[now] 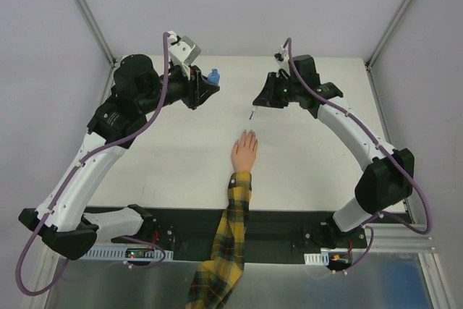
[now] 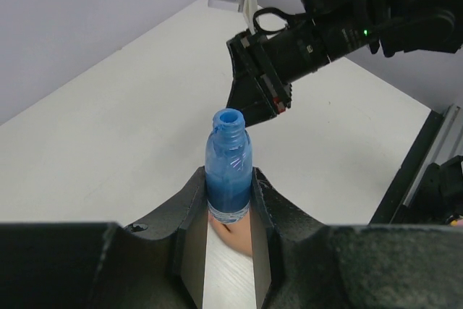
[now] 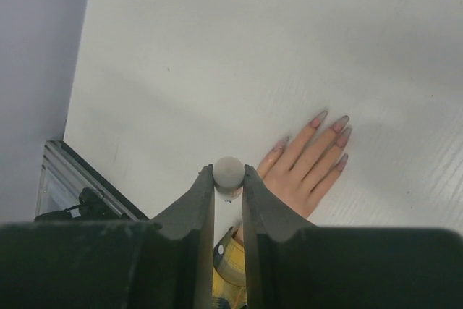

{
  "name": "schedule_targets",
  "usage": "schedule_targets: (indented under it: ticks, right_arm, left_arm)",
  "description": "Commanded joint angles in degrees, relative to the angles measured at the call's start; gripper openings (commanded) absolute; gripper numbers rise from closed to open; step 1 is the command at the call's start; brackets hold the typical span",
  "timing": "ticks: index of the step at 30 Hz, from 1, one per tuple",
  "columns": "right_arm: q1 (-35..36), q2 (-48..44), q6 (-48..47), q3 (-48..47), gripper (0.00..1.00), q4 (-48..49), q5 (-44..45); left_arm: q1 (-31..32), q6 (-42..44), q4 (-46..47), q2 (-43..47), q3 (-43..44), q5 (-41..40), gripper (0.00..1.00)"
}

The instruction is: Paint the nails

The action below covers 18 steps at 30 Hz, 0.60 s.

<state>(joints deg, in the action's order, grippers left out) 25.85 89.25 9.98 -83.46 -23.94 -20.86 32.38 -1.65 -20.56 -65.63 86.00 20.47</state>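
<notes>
On the white surface (image 1: 166, 150) the small peach-coloured hand in a plaid sleeve (image 1: 244, 154) is laid flat, tiny nails (image 3: 340, 122) pointed toward the far edge. Just beyond them a white-capped brush (image 3: 228, 171) is clenched in the right jaws; an open blue bottle (image 2: 228, 171) is grasped by the left jaws, farther off.

Remote console, 3 camera views: I can read no text, brand, number or sign anywhere. The blue bottle (image 2: 228, 164) turns a plain side to my left wrist camera, with no legible label. Any marking on the small circuit boards (image 1: 139, 252) at the arm bases is too small for me to make out.
</notes>
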Motion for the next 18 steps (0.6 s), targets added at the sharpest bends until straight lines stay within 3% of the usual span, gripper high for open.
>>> schedule_targets:
  ticks: [1, 6, 18]
  right_arm:
    - [-0.2, 2.8, -0.8, 1.9, 0.0, 5.6, 2.0]
    - [-0.2, 6.9, 0.3, 2.1, 0.0, 6.8, 7.5]
    - [-0.4, 15.7, 0.8, -0.6, 0.0, 5.4, 12.8]
  left_arm:
    - [-2.8, 1.1, 1.0, -2.0, 3.5, 1.6, 0.0]
    - [-6.1, 0.9, 1.1, -4.8, 5.9, 5.7, 0.0]
    - [-8.4, 3.5, 1.1, -10.6, 10.5, 7.1, 0.0]
